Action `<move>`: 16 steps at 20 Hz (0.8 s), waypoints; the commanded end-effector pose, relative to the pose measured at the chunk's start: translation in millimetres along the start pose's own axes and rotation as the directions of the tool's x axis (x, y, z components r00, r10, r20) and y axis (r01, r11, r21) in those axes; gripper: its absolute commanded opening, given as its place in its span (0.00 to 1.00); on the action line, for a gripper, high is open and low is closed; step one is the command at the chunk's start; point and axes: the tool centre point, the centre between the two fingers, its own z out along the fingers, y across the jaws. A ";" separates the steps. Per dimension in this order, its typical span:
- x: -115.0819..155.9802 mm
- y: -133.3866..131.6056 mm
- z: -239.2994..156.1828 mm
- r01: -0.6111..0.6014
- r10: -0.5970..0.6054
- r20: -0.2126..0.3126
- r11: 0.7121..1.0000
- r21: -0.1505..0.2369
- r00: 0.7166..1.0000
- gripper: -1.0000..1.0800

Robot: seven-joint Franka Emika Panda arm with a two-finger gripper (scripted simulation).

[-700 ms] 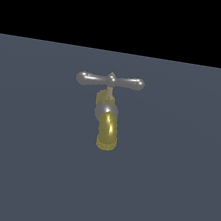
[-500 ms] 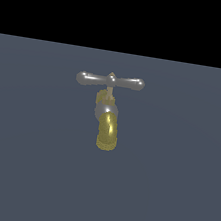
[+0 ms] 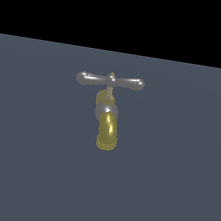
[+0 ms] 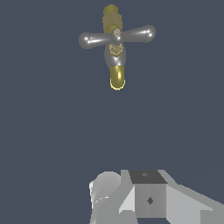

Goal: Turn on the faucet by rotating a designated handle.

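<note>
A small faucet [image 3: 107, 114] stands alone on a dark grey table [image 3: 170, 193], its silver handle [image 3: 110, 80] level above the brass-yellow spout [image 3: 107, 131].

No change observed in the exterior view between the earlier pictures and now. The handle [image 3: 110, 80] sits at the same level angle across the top of the faucet [image 3: 107, 119], and the spout [image 3: 107, 131] curves down to the same spot. No arm or gripper has entered that view, and the wrist view has no earlier picture to compare against.
</note>
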 end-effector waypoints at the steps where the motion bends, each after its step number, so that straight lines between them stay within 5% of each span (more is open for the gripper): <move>1: 1.6 5.2 5.9 0.035 -0.035 0.000 0.999 -0.001 0.999 0.00; 8: 10.2 25.3 29.0 0.176 -0.176 0.000 0.984 -0.003 0.984 0.00; 16: 25.7 49.7 59.1 0.354 -0.354 0.001 0.935 -0.007 0.935 0.00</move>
